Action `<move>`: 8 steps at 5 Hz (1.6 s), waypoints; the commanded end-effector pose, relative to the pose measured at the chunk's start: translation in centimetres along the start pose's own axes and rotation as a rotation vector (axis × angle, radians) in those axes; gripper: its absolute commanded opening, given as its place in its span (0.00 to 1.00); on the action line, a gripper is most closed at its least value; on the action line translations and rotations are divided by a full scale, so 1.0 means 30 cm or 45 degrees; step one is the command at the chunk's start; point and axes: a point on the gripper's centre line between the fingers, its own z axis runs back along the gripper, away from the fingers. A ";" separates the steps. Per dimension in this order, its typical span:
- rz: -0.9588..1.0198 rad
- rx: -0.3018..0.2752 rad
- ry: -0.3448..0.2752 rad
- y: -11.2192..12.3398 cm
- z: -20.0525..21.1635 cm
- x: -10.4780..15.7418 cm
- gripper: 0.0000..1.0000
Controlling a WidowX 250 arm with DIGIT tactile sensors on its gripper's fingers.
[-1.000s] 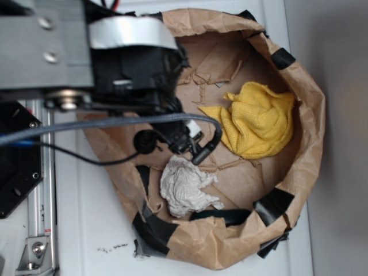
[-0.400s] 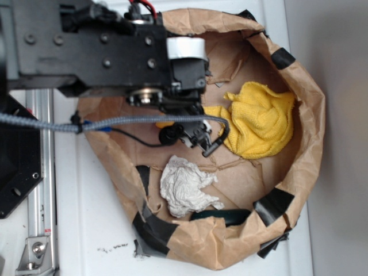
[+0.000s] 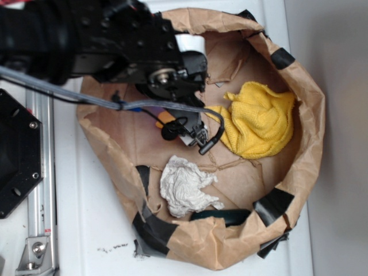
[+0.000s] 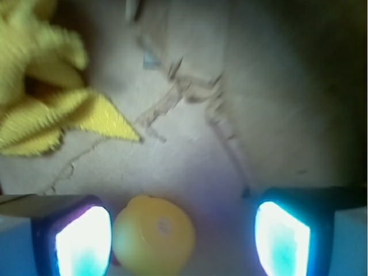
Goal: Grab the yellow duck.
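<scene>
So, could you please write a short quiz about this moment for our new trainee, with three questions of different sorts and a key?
1. True or false: in the wrist view the yellow duck lies between the two fingers of the pincer, nearer to the finger on the picture's left.
2. Multiple choice: in the exterior view, what lies nearest the bottom rim of the brown paper bag? A) the yellow cloth B) the white paper wad C) the duck
3. Fill in: the pincer's jaws are ____.

Key: 1 true; 2 B; 3 open
</scene>
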 end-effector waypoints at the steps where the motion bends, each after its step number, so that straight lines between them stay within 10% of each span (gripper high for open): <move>1: 0.004 -0.052 -0.029 -0.011 0.018 0.048 1.00; 5: -0.107 -0.083 0.092 -0.066 -0.036 -0.031 1.00; 6: -0.117 -0.069 0.068 -0.065 -0.035 -0.037 0.00; 8: -0.159 -0.082 0.067 -0.087 -0.022 -0.055 0.00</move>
